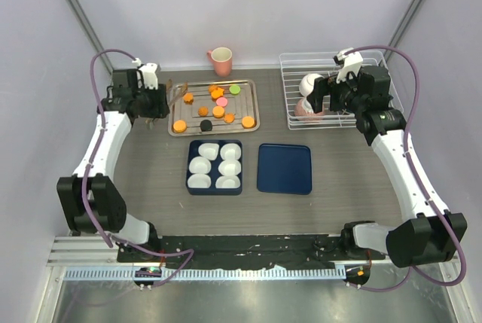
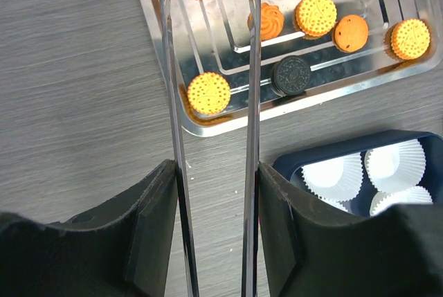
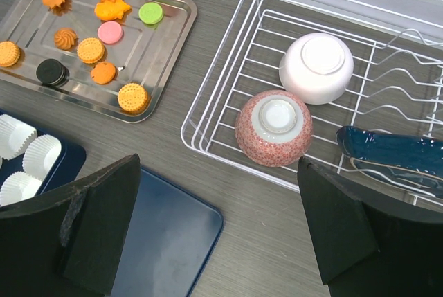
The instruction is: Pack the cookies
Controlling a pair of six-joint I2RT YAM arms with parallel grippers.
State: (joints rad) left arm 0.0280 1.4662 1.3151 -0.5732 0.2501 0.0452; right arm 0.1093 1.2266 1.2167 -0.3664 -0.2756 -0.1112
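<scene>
Orange, pink, green and black cookies (image 1: 218, 111) lie flat on the steel tray (image 1: 255, 112), 12 o'clock from the blue box (image 1: 189, 166); being round, they have no long axis and lie faces up. Left gripper (image 2: 211, 196) is clamped on metal tongs (image 2: 169, 68) aimed at the tray; right gripper (image 3: 218, 221) gapes wide above the wire rack (image 3: 228, 55).

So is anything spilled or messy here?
Nothing stands out. The small round cookies all lie inside the silver metal tray, none spilled out. The white paper cups sit in the dark blue box. The white bowl and pink speckled bowl rest upside down in the white wire rack, as drying dishes do.
</scene>
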